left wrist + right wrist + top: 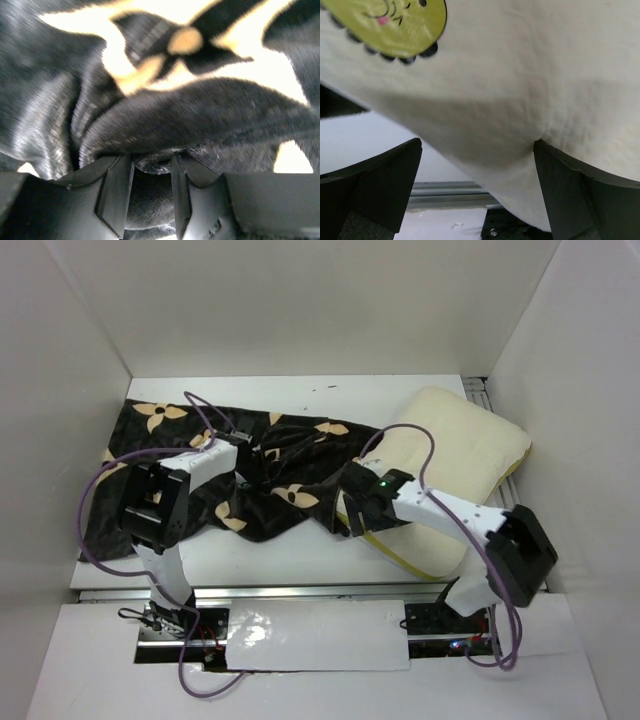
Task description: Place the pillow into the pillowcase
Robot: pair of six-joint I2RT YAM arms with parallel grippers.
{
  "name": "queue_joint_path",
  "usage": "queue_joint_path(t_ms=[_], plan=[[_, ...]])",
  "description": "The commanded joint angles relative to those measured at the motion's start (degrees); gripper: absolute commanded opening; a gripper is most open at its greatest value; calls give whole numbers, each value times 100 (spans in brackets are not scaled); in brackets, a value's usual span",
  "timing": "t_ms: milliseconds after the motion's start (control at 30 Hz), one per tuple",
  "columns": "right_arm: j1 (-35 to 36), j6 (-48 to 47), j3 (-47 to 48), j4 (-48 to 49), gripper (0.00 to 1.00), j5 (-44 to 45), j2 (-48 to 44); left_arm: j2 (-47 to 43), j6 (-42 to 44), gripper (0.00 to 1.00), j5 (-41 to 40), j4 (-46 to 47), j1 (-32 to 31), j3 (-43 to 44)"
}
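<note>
Cream-white textured pillow (460, 440) partly hidden by right arm (450, 505), yellow-green face patch (395, 22) cut by top edge, dark flowered pillowcase (210, 105) blurred

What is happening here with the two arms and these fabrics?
The left gripper is part open around a fold of the dark plush pillowcase with tan flowers. The right gripper is open around the edge of the cream-white soft pillow. The pillow lies next to the pillowcase, not yet inside it.
</note>
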Motion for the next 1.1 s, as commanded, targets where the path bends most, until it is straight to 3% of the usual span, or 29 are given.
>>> queue_joint_path(t_ms=[0, 33, 67, 100, 133, 167, 267, 433, 533, 667, 767, 1067], plan=[[-30, -181, 154, 365, 100, 239, 699, -303, 184, 46, -206, 75, -265, -80], [-30, -244, 154, 498, 100, 317, 831, -303, 184, 46, -207, 75, -265, -80], [-30, -244, 154, 577, 91, 422, 1085, -303, 184, 46, -207, 75, -265, -80], [-82, -131, 154, 578, 72, 519, 1183, -303, 184, 46, -207, 75, -265, -80], [-83, 70, 207, 447, 30, 711, 1236, -303, 184, 46, -146, 75, -265, -80], [-83, 351, 294, 229, 0, 1270, 1237, -303, 184, 46, -145, 75, -318, -80], [-337, 783, 821, -686, 0, 1679, 878, -303, 123, 46, -145, 136, -371, -202], [-592, 399, 1656, -1005, 0, 1532, -316, -355, -132, 0, -224, 137, -652, -387], [-645, -224, 2113, -654, 0, 987, -704, -425, -202, 0, -163, 84, -967, -440], [-645, -893, 2587, -495, 0, 311, -583, -662, -404, 0, -250, -47, -1442, -493], [-584, -1316, 2642, -292, 0, -725, -355, -900, -641, 0, -452, -390, -1759, -371], [-715, -1958, 1438, 919, 0, -2732, -99, -1253, -852, 0, -504, -846, -2138, -239]])
